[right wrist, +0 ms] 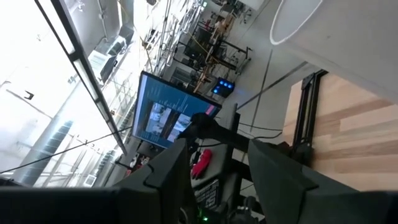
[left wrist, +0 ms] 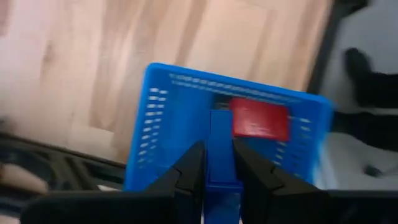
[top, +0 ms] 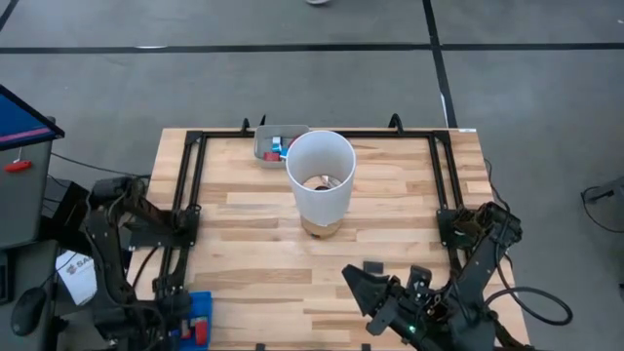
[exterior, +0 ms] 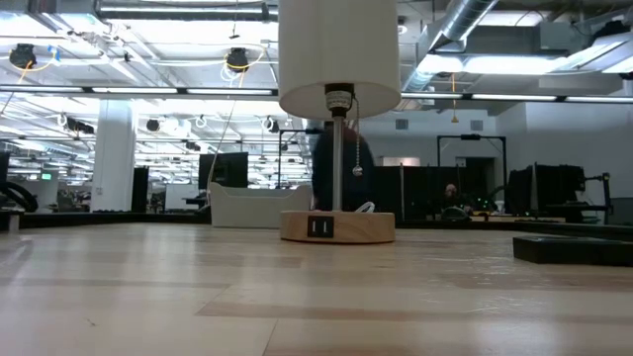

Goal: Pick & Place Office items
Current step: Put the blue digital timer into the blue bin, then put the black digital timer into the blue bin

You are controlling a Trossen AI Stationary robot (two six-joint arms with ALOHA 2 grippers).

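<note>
My left gripper [left wrist: 217,171], at the tabletop's [top: 390,210] near left corner, holds a blue office item over the blue tray [left wrist: 180,124], where one red office item [left wrist: 260,119] lies. More small red and blue office items [top: 277,146] sit in the grey tray [top: 261,148] at the far edge, just beside the tall white cylinder [top: 319,175]. My right gripper [right wrist: 217,168] waits at the near right, fingers parted around nothing

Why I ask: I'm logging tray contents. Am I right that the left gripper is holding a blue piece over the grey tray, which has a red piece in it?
Not quite. The tray is blue, not grey, as the left wrist view shows. The left gripper does hold a blue piece over it, with a red piece inside.
</note>
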